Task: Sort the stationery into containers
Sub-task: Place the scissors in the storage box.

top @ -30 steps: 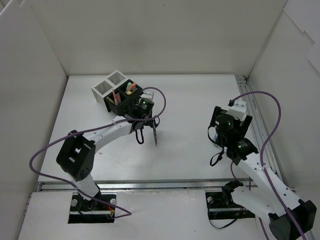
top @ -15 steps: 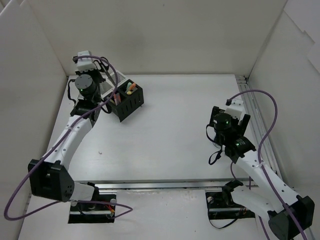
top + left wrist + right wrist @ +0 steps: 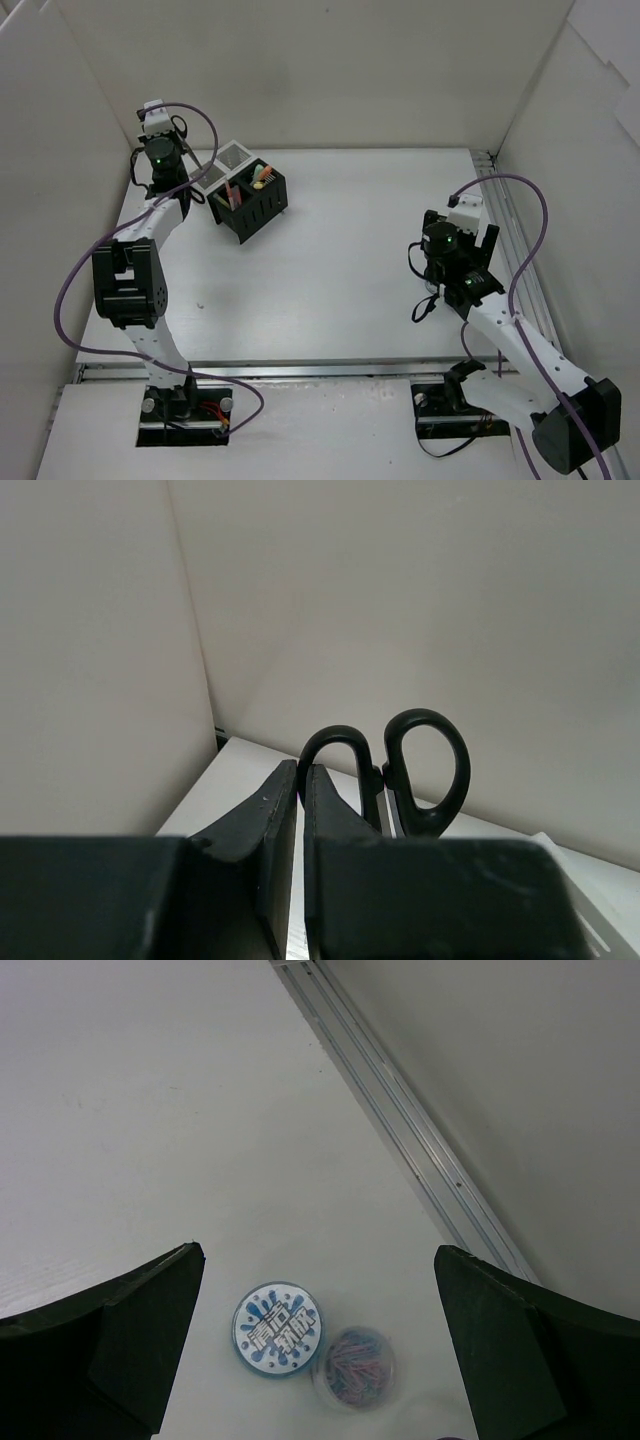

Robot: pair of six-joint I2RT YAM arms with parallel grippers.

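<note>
Left arm [image 3: 150,225] reaches to the far-left corner of the white table [image 3: 350,270], wrist near the white side wall [image 3: 60,150].

Left hand [image 3: 300,776]: fingers [image 3: 262,825] drawn narrow, only a thin slit between them, clamped on the small black-handled scissors [image 3: 432,770]. Both handle loops stand up past the fingertips, to the right of the slit. Blades stick out toward the white cups, but the exact grip spot can't be made out. Scissors are off the table, held toward the corner where two walls meet.

Joined cluster of four square mesh cups, two white and two black [image 3: 240,190], sits far-left on the table, just right of the left wrist. White pair is on the far-left side, black pair nearer the table's middle. One black cup holds yellow, green and orange highlighters [image 3: 262,176]. The other holds pink and orange sticks [image 3: 230,192]. Contents of the white cups can't be told from overhead.

Right arm [image 3: 500,320] is over the right side of the table, well apart from the cups.

Right hand [image 3: 318,1260]: fingers [image 3: 110,1330] spread wide, holding nothing, pointing more level than down. Between them on the table is a round white lid with blue print [image 3: 277,1328], and just beside it a clear round tub of mixed-colour paper clips [image 3: 352,1368]. Silver rail [image 3: 400,1130] runs along the table's right edge.
</note>
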